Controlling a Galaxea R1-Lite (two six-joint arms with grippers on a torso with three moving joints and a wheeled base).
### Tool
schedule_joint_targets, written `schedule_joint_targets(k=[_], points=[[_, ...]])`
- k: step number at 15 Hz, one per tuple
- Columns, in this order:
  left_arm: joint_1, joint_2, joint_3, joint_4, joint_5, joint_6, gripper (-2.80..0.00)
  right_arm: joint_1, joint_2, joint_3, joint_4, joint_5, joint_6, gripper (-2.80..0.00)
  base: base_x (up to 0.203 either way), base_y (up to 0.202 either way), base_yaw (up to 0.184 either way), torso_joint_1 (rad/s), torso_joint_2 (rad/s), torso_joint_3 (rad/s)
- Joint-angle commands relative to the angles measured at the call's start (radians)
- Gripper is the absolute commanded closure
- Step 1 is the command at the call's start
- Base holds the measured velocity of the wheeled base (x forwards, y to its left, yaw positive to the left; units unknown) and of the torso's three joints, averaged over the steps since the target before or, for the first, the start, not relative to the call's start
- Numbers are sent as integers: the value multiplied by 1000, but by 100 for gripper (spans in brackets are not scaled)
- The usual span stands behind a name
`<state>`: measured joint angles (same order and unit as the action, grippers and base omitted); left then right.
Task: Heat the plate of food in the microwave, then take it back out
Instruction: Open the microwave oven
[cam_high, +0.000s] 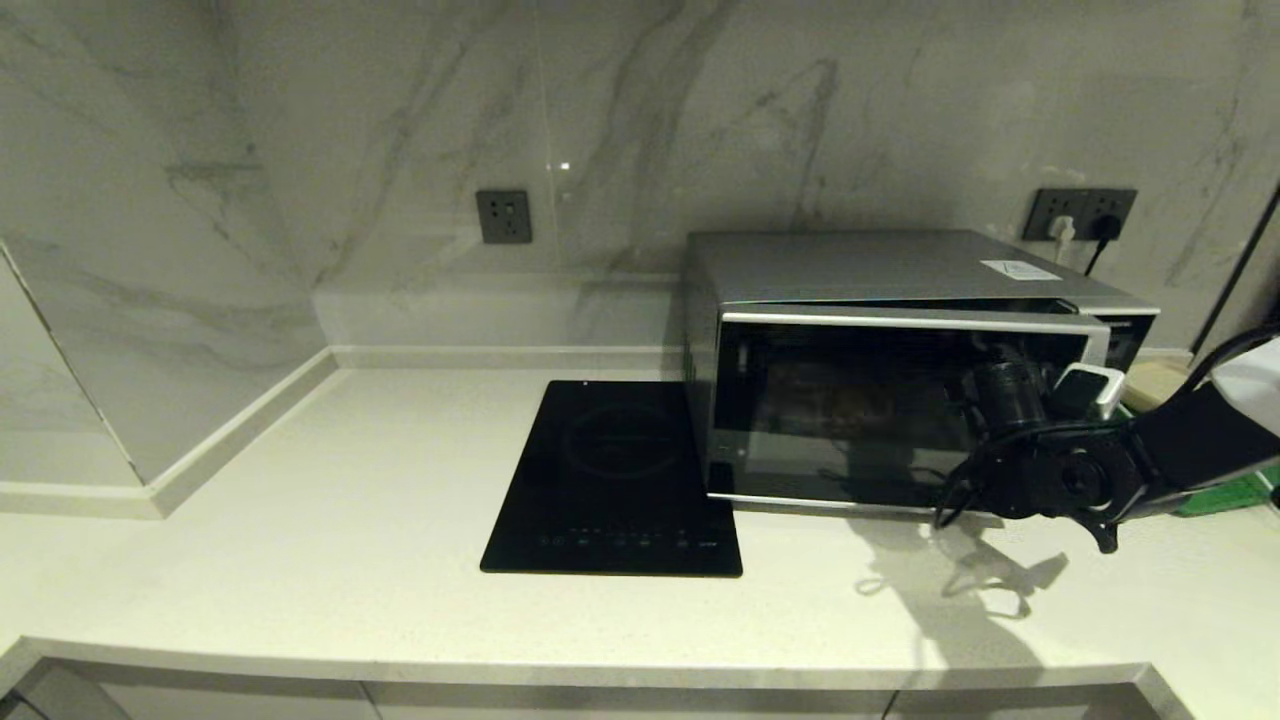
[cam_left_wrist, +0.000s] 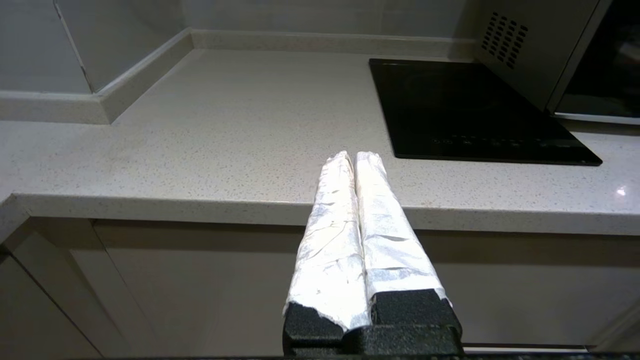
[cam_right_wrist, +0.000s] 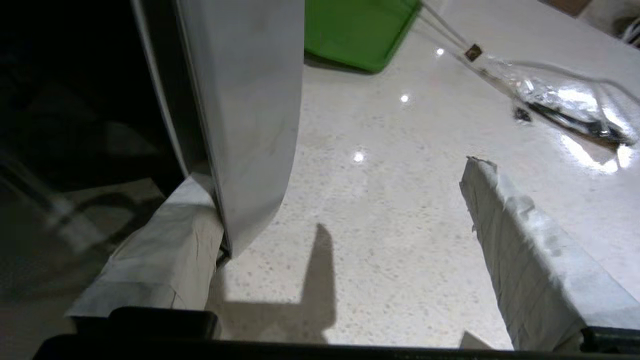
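The silver-grey microwave (cam_high: 880, 270) stands on the counter at the right. Its dark glass door (cam_high: 850, 420) hangs slightly ajar, with a gap widening toward its right end. My right gripper (cam_high: 1085, 390) is open at that right end. In the right wrist view the door's silver handle strip (cam_right_wrist: 240, 100) stands between the fingers of this gripper (cam_right_wrist: 337, 172), close against one taped finger (cam_right_wrist: 160, 250); the other finger (cam_right_wrist: 520, 235) is well clear of it. My left gripper (cam_left_wrist: 354, 156) is shut on nothing, parked before the counter's front edge. The plate of food is out of view.
A flat black induction cooktop (cam_high: 615, 480) lies left of the microwave. A green tray (cam_right_wrist: 355, 30) and a shiny clear wrapper (cam_right_wrist: 560, 100) sit on the counter to the microwave's right. Wall sockets (cam_high: 503, 216) are on the marble backsplash, one (cam_high: 1085, 213) with plugs in it.
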<state>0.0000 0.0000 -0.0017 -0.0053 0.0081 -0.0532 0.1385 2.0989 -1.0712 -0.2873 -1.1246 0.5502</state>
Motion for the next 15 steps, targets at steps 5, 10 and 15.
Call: schedule_joint_targets(k=[5,10,15], points=[[0,0,0,-1,0,0,0,58,-25,53,-10,62,3,-280,0,0,0,0,0,0],[0,0,0,-1,0,0,0,224,-207,170,-11,210,-26,0,0,0,0,0,0,0],[0,0,0,1,0,0,0,295,-561,163,34,445,-186,0,0,0,0,0,0,0]])
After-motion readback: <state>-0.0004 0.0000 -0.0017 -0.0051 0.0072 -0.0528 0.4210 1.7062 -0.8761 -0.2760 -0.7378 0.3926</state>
